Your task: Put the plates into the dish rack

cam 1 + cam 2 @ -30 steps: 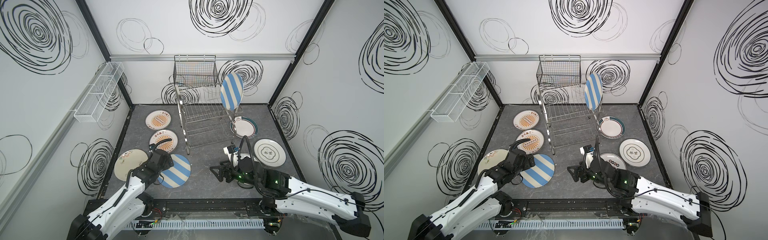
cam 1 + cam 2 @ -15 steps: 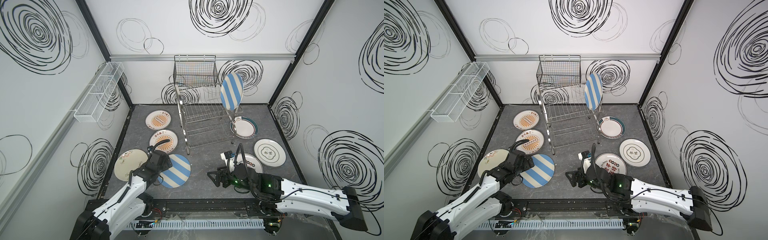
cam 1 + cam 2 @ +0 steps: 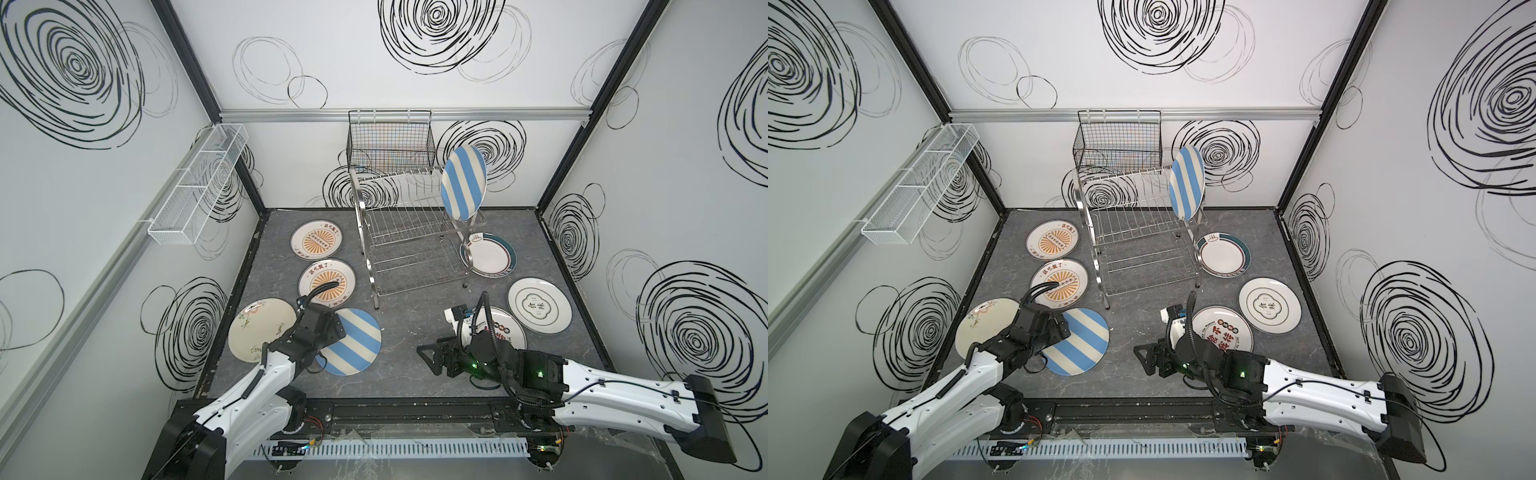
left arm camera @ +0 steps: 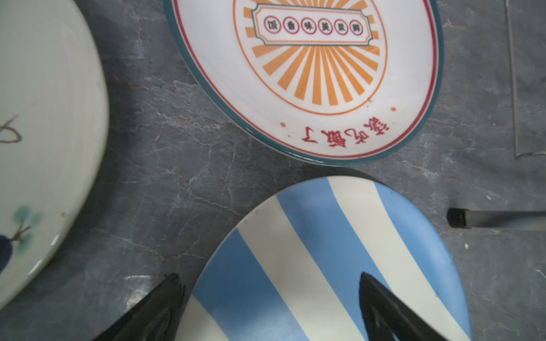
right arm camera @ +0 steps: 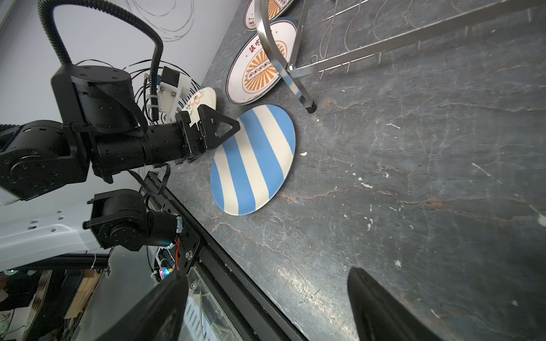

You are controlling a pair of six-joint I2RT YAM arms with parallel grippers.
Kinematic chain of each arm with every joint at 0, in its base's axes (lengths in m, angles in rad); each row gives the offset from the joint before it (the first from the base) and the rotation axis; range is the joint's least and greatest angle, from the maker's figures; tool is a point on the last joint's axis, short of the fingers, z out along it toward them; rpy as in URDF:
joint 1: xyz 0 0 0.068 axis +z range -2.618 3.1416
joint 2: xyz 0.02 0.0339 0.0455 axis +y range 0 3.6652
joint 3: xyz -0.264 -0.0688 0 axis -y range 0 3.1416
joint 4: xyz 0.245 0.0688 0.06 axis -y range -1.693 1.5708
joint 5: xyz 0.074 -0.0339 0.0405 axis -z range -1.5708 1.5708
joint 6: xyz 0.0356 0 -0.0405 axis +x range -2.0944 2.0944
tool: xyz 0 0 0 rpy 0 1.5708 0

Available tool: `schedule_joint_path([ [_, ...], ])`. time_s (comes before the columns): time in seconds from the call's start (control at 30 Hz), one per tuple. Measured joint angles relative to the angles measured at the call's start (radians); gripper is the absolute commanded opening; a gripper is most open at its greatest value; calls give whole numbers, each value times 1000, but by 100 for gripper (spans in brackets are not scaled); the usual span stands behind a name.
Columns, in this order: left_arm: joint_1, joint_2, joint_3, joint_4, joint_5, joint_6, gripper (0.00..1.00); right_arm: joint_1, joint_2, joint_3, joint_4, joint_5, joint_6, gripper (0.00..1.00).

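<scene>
A blue-white striped plate [image 3: 357,345] [image 5: 254,159] lies flat on the grey table. My left gripper [image 3: 328,328] [image 4: 270,276] is open over its near rim, with one finger [image 4: 165,307] outside the rim and the other above the stripes. A second striped plate [image 3: 463,183] stands upright in the steel dish rack [image 3: 407,232]. My right gripper [image 3: 428,357] [image 5: 266,273] is open and empty, low over bare table to the right of the flat striped plate. Behind the right arm lies the red-black plate [image 3: 498,332], partly hidden.
Two orange sunburst plates [image 3: 316,241] [image 3: 328,282] and a whitish plate [image 3: 259,328] lie left of the rack. A teal-rimmed plate [image 3: 490,253] and a whitish plate [image 3: 539,305] lie to its right. A black wire basket [image 3: 388,143] and a white mesh tray [image 3: 195,187] hang on the walls.
My right arm has sunk lower toward the front edge, uncovering more of the red-black plate; its gripper stays open. The left gripper has come down a little.
</scene>
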Motion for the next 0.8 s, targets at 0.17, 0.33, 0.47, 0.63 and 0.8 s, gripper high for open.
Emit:
schedule_joint_path([
  [0.17, 2, 10, -5, 16, 29, 0, 96, 0, 16, -8, 16, 1, 3, 89],
  [0.33, 2, 11, -5, 30, 52, 1, 96, 0, 51, -8, 16, 1, 3, 90],
  [0.47, 2, 16, -14, 44, 68, 0, 96, 0, 72, -10, 31, 1, 7, 90],
  [0.63, -3, 15, -22, 56, 77, -2, 96, 0, 105, -24, 72, -3, 18, 90],
  [0.8, -36, 13, -27, 67, 80, -20, 96, 0, 155, -50, 137, -22, 26, 92],
])
